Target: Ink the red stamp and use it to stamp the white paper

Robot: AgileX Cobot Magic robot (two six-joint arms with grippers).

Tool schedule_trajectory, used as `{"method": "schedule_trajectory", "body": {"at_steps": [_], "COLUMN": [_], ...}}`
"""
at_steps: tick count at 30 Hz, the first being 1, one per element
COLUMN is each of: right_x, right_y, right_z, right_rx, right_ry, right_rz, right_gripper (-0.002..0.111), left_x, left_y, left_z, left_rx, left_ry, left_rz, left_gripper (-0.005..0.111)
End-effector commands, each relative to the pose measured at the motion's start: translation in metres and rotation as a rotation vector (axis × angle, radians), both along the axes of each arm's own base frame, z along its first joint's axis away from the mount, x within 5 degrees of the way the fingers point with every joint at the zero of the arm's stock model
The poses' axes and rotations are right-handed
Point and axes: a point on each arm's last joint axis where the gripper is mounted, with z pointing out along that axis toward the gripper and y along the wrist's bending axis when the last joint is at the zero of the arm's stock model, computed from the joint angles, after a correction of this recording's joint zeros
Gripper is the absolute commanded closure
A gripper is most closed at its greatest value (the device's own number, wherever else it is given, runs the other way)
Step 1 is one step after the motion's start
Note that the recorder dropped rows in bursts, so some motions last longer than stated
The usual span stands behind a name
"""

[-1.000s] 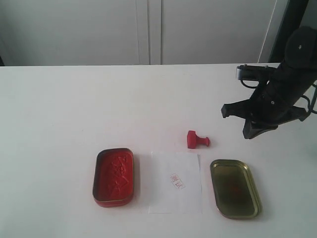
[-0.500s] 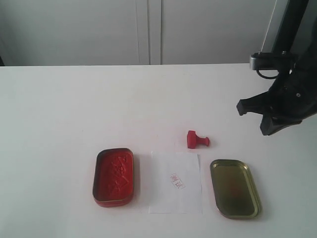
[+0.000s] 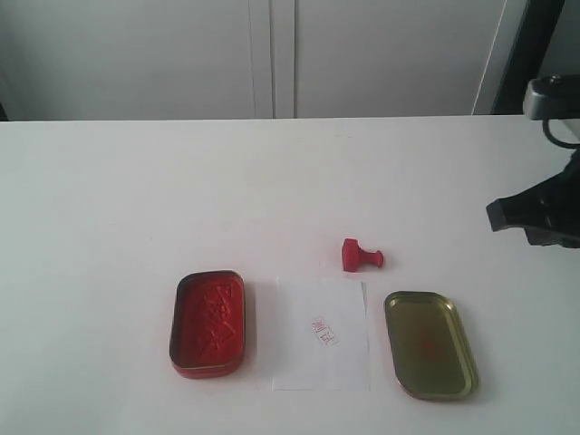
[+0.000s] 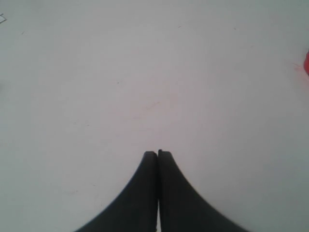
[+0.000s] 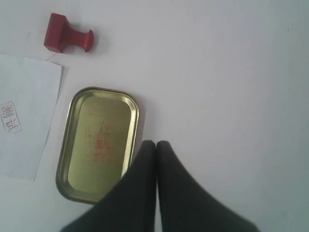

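Your right tool (image 5: 156, 144) has its jaws pressed together and holds nothing, over the worktop (image 3: 136, 199) near the gold lid (image 3: 430, 344). Your left tool (image 4: 158, 153) is likewise closed and empty above bare worktop. The stamp (image 3: 361, 256) lies on its side just beyond the paper (image 3: 322, 333), which carries a red mark (image 3: 323, 332) and sits between the lid and the ink tin (image 3: 207, 323).

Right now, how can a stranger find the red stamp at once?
On the white table, three things lie in a row: a red tin, a white paper, a gold lid. The red stamp lies on its side just behind the paper, the smallest thing.
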Motion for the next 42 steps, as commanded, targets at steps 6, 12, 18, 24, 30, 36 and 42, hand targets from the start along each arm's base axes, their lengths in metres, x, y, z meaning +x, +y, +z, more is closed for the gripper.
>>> {"method": "schedule_trajectory", "body": {"at_steps": [6, 12, 18, 24, 30, 36, 42], "right_x": [-0.050, -0.086, -0.123, -0.152, -0.164, -0.165, -0.165], "right_y": [-0.009, -0.014, -0.020, -0.025, -0.029, -0.029, -0.029], "right_z": [0.021, 0.034, 0.034, 0.030, 0.019, 0.017, 0.017], "right_rx": [0.011, 0.028, 0.040, 0.037, 0.017, 0.014, 0.014], "right_ry": [-0.187, -0.321, -0.441, -0.573, -0.688, -0.673, -0.673], "right_rz": [-0.008, -0.009, -0.010, -0.012, -0.014, -0.014, -0.014], "right_gripper": [0.108, 0.108, 0.108, 0.108, 0.108, 0.108, 0.108], "left_x": [-0.001, -0.001, -0.001, -0.001, -0.001, -0.001, -0.001], "left_y": [0.000, 0.000, 0.000, 0.000, 0.000, 0.000, 0.000], "left_z": [-0.004, -0.004, -0.004, -0.004, -0.004, -0.004, -0.004], "left_rx": [-0.002, -0.002, -0.002, -0.002, -0.002, -0.002, -0.002], "left_ry": [0.016, 0.016, 0.016, 0.016, 0.016, 0.016, 0.016], "left_rz": [-0.004, -0.004, -0.004, -0.004, -0.004, -0.004, -0.004], "left_gripper": [0.107, 0.107, 0.107, 0.107, 0.107, 0.107, 0.107]}}
